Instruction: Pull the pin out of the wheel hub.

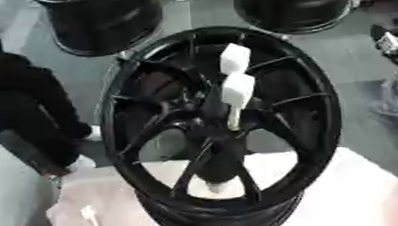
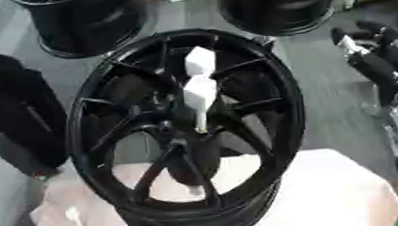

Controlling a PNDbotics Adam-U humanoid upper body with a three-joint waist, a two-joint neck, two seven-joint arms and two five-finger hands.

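A black spoked wheel hub [image 1: 303, 102] lies face up on a white-covered table. Near its centre, a white pin with a blocky head [image 1: 237, 93] has its thin shaft pointing down into the hub. A second white block [image 1: 234, 58] shows just above it. Something small and white [image 1: 214, 186] shows low between the spokes. My right hand [image 2: 356, 45] hangs to the right of the wheel, apart from it, at the end of a black and silver arm. My left hand does not show in either view.
A loose white pin [image 1: 91, 220] lies on the white table cover [image 1: 348, 190] at the front left. Two more black wheels [image 1: 99, 16] [image 1: 296, 0] stand behind on the grey floor. A dark-clothed figure [image 1: 26, 107] is at the left edge.
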